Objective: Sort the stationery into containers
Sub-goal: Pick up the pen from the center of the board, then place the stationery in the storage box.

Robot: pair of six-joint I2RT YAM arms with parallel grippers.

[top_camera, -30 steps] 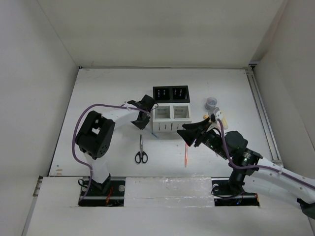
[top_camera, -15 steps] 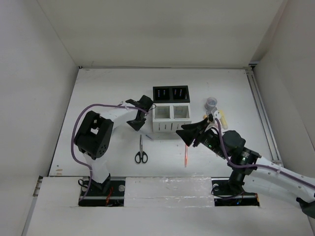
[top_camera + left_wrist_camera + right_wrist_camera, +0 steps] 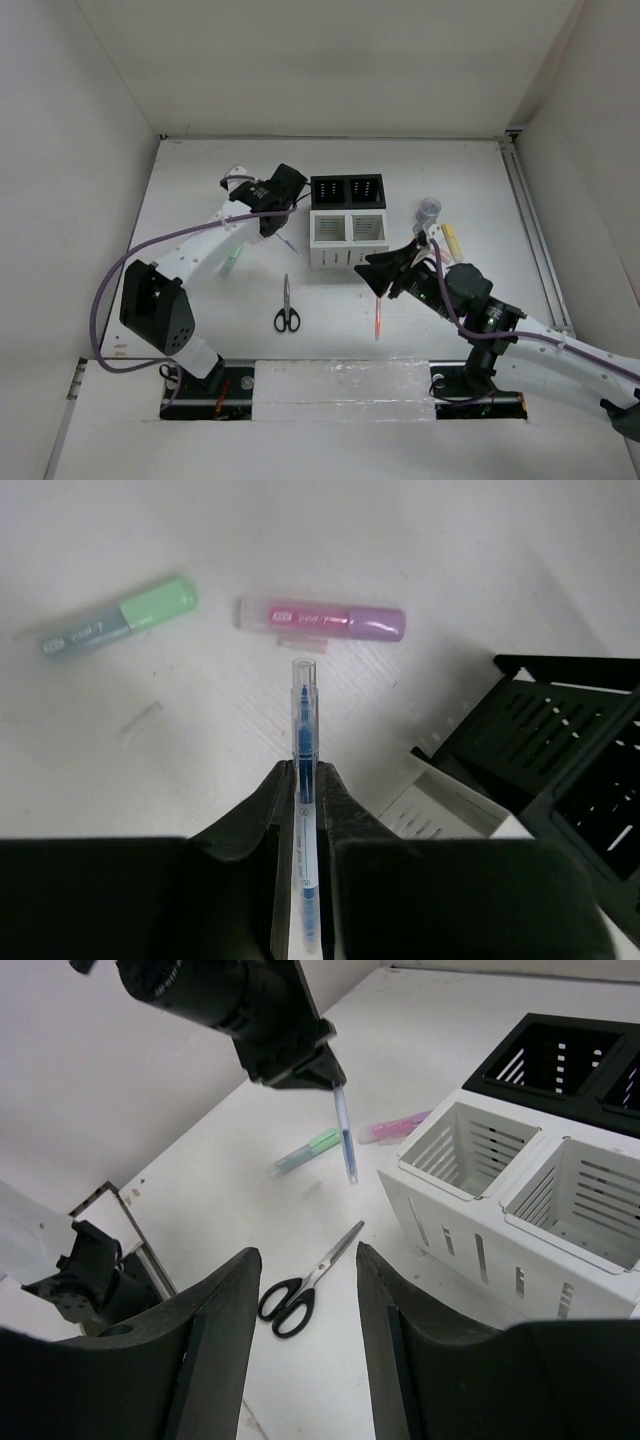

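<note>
Step in hand: the carry. Left claw [image 3: 305, 780] is clamped on the blue pen [image 3: 303, 715], which hangs tip-down above the desk [image 3: 480, 540], just left of the containers [image 3: 345, 258].

Next: swing over a compartment, square the pen, let go (a tilted pen may catch the rim).

Right claw [image 3: 308, 1260] is parted and empty.

Count:
- Black compartments [image 3: 347, 180]: two; white: two.
- Highlighters: three, green [image 3: 120, 620], pink [image 3: 325, 620], yellow [image 3: 452, 240].
- Scissors [image 3: 286, 305]: one.
- Orange pen [image 3: 379, 318]: one.
- Tape roll [image 3: 429, 210]: one.
</note>
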